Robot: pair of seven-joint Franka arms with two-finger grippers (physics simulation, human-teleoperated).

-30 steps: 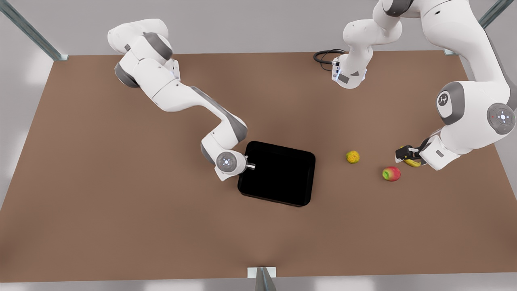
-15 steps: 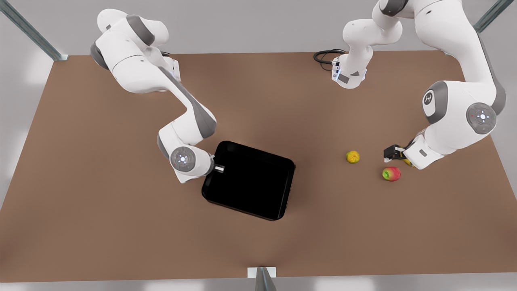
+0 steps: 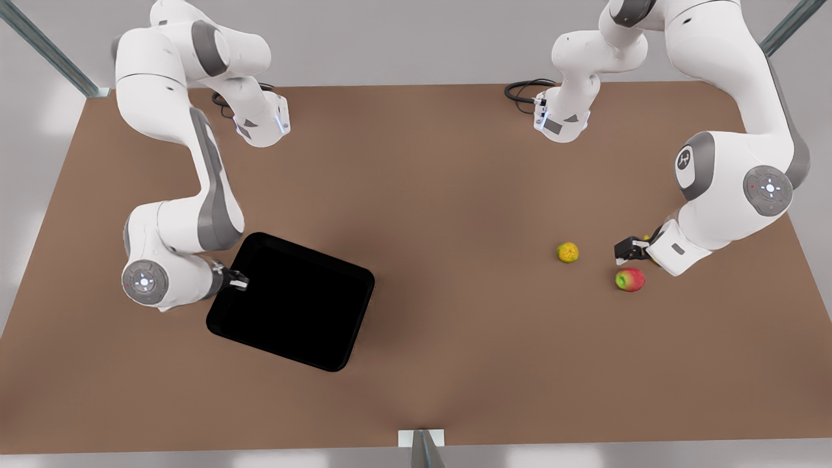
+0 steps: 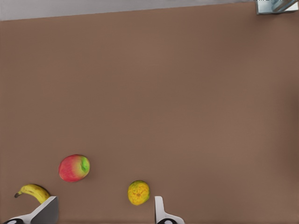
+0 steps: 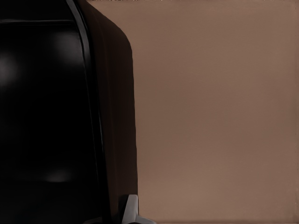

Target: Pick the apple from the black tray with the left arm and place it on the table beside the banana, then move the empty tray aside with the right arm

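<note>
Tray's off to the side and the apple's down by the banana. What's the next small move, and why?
Probably carry the tray further left and lower it to the table with the right gripper still closed: it is clamped on the black tray rim, and the empty tray is well away from the apple and banana. The left gripper hangs open above the fruit.

You see glossy black rectangular tray [image 3: 292, 302] held above matte brown tabletop [image 3: 455, 364]. Small round apple [image 3: 630, 279]: red, with yellow-green patch. Your small curved banana [image 4: 32, 191]: yellow, dark tip. Round fruit [image 3: 568, 252]: yellow-orange, mottled. Both arms white, grey joints, black grippers.
</note>
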